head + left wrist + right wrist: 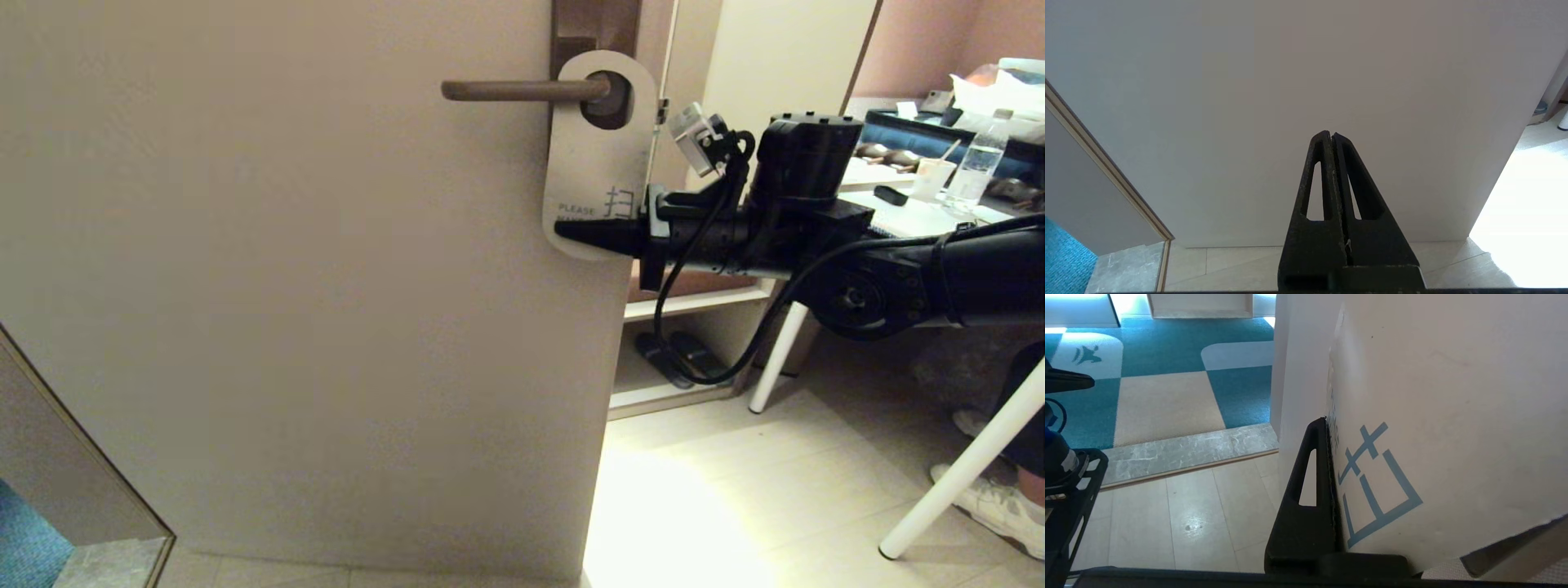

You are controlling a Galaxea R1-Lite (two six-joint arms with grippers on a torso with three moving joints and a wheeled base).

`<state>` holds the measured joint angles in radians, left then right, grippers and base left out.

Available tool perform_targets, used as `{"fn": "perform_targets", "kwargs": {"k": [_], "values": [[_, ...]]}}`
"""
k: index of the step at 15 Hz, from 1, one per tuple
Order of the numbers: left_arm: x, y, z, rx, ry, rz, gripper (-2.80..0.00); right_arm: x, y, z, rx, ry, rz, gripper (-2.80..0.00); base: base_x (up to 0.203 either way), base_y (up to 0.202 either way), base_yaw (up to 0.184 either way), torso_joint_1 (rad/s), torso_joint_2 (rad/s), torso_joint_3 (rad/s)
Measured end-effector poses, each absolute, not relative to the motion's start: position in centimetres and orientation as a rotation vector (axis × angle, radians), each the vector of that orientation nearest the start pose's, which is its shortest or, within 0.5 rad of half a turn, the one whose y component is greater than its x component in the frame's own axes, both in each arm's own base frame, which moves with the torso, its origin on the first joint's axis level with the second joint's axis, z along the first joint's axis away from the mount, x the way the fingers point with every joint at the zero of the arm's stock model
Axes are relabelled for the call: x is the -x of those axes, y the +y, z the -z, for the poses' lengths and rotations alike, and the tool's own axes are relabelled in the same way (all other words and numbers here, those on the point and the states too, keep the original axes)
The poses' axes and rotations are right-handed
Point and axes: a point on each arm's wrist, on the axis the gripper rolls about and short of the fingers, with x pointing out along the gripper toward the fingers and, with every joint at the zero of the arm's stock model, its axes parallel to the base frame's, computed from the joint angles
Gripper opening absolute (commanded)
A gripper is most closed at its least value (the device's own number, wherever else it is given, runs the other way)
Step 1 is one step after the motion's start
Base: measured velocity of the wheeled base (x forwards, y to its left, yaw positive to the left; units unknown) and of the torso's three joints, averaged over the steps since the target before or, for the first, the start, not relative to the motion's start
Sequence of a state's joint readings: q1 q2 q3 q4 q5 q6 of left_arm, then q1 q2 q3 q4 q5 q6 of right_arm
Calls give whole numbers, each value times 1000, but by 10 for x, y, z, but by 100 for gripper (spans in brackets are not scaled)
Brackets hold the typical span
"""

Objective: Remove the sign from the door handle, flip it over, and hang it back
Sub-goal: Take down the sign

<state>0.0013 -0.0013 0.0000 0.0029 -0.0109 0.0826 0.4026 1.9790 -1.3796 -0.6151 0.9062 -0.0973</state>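
Closest to my head camera, my right arm reaches in from the right, and my right gripper (571, 231) pinches the lower end of the sign (589, 167). From my right wrist, one black finger (1306, 506) lies flat against the card's off-white face, right beside blue printed characters; the other finger is hidden behind the card. From my head, that off-white face points toward me, with "PLEASE" legible just above my fingertips. The sign hangs by its large round hole on the door handle (518, 90), a straight brown lever pointing left from a dark plate (594, 24) near the free edge of the door (310, 310). The card hangs close to the door's free edge, roughly upright, its top around the root of the lever.

My left gripper (1331, 135) is out of the head view; its own wrist camera shows its two black fingers pressed together with nothing between them, pointing at the plain door face low down, near the tiled floor (1241, 265).

Beyond the door edge stand a white-legged table (906, 216) and a water bottle (978, 167).
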Motion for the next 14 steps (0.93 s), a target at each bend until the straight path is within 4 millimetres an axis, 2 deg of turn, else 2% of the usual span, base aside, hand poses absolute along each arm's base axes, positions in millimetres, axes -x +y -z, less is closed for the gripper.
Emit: {"fn": "perform_targets", "kwargs": {"k": [14], "values": [[23,0,-75,-82,1,8,-280,-336,161,-240,85,-39,-1269,-280,0,0,0,0,0,0]]}}
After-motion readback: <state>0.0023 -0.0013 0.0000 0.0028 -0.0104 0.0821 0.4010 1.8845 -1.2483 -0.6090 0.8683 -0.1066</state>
